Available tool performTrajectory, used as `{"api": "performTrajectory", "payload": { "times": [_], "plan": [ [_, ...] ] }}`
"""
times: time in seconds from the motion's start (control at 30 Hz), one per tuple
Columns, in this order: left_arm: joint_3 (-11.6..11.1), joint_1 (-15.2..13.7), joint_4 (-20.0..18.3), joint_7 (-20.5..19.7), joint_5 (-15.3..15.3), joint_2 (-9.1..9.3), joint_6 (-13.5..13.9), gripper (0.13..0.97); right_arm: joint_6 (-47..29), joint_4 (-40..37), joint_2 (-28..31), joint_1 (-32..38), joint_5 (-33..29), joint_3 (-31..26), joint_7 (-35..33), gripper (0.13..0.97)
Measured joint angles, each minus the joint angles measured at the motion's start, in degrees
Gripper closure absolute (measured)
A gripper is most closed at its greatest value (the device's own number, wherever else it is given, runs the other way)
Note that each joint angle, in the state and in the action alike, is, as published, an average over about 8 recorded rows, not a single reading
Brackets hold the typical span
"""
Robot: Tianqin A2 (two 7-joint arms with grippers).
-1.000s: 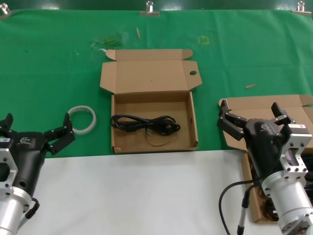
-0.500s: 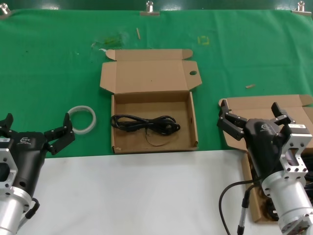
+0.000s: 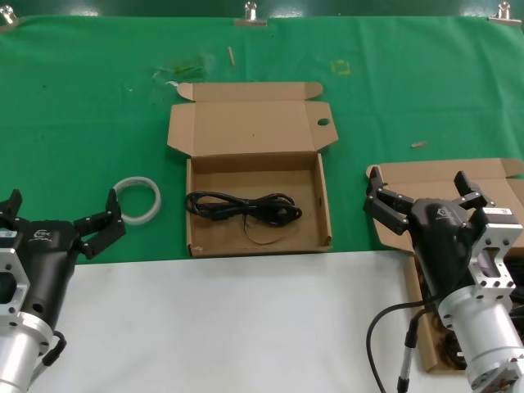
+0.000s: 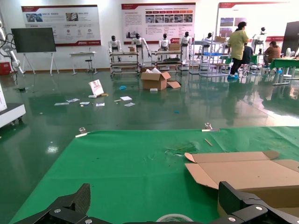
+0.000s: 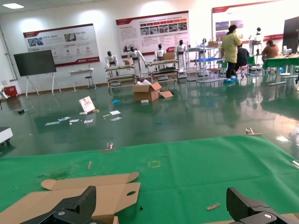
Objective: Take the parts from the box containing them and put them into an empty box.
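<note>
Well, the biggest thing before the robot is the green cloth (image 3: 82, 147) spread over the far half of the table, with a bare white surface (image 3: 229, 327) along the near edge. Out in the middle of the cloth sits the box with the holed lid (image 3: 254, 168), open, its lid folded back away from the robot and the round hole near the right corner tab; one black cable (image 3: 243, 206) lies coiled loosely across its floor, running nearly from wall to wall. Over at the robot's right, the second box (image 3: 446, 176) is also open, its plain lid laid back on the cloth, though the right arm covers most of its tray and I can only make out a dark tangle at the near end, too hidden to name for sure. The right gripper (image 3: 426, 201) hangs above that box with its fingers spread wide and nothing between them. On the other side, the left gripper (image 3: 59, 214) waits low at the near left edge, well apart from both boxes, its fingers likewise splayed and holding nothing. Just beyond its right fingertip lies a translucent white tape ring (image 3: 137, 199) flat on the cloth, beside the middle box but not touching it. Metal clips (image 3: 250, 12) pin the cloth's far edge.
</note>
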Motion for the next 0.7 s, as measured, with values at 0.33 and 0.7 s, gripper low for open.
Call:
{"api": "performTrajectory", "payload": {
  "times": [0.33, 0.7],
  "plan": [
    [0.0, 0.0, 0.0, 0.0, 0.0, 0.0, 0.0, 0.132, 0.0, 0.0, 0.0, 0.0, 0.0, 0.0, 0.0, 0.129],
    [0.0, 0.0, 0.0, 0.0, 0.0, 0.0, 0.0, 0.132, 0.0, 0.0, 0.0, 0.0, 0.0, 0.0, 0.0, 0.129]
  ]
}}
